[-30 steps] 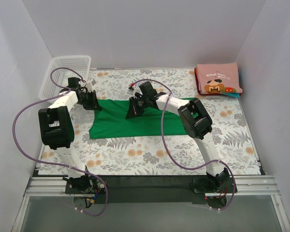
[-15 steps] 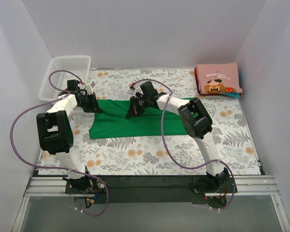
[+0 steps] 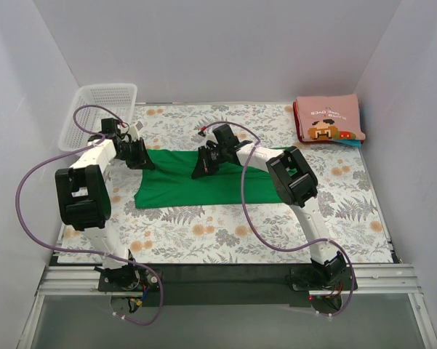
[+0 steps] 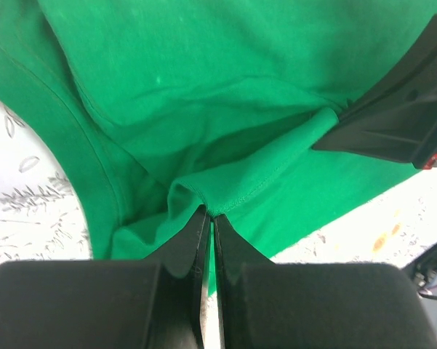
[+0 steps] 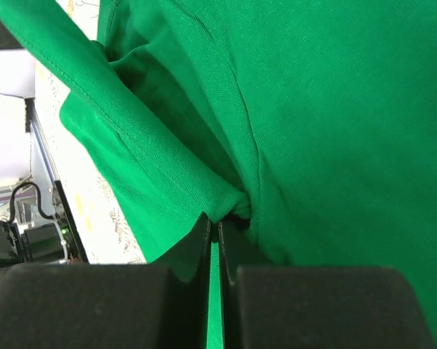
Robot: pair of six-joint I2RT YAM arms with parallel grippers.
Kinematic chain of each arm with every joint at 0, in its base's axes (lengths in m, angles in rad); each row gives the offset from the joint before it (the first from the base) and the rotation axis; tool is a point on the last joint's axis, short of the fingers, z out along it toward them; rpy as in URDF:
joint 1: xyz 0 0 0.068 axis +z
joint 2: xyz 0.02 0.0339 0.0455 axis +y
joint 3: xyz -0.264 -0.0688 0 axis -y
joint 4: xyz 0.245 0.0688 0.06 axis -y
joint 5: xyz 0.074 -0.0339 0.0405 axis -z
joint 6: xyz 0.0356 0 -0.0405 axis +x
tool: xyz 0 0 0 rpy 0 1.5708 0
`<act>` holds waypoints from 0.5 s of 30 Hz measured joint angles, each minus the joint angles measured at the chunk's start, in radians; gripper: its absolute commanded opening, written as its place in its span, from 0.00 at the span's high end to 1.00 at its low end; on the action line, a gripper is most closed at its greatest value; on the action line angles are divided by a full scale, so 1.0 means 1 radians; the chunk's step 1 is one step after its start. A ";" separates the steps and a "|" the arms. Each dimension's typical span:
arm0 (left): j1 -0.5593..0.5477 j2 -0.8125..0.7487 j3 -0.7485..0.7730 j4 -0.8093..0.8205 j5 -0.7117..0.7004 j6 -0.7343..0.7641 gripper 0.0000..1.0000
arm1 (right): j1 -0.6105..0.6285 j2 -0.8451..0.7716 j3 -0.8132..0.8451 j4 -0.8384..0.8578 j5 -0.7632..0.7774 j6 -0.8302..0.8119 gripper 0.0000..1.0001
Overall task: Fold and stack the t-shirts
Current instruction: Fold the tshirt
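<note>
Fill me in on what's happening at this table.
Two robot arms are folding a green t-shirt spread on the floral table. The left gripper and right gripper are each shut on a pinch of cloth between its far and near edges. A folded pink t-shirt already lies on a teal t-shirt at the far right corner.

— What lies on the flowered table [image 3: 203, 233]?
— A green t-shirt [image 3: 196, 190] spread in the middle, a white basket [image 3: 94, 102] at the far left corner, and a teal t-shirt [image 3: 355, 143] far right under a folded pink t-shirt [image 3: 327, 120].
</note>
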 measured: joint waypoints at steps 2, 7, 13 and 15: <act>0.000 -0.005 -0.002 -0.017 0.004 -0.004 1.00 | -0.001 0.000 0.000 0.000 -0.001 0.004 0.99; 0.000 -0.047 -0.063 -0.048 0.011 -0.007 1.00 | -0.009 0.000 0.000 0.001 -0.007 0.014 0.99; 0.000 -0.094 -0.141 -0.097 0.014 -0.006 1.00 | -0.021 0.000 0.000 0.007 -0.014 0.023 0.99; -0.001 -0.098 -0.153 -0.100 0.012 -0.005 1.00 | -0.024 0.000 -0.002 0.008 -0.016 0.023 0.99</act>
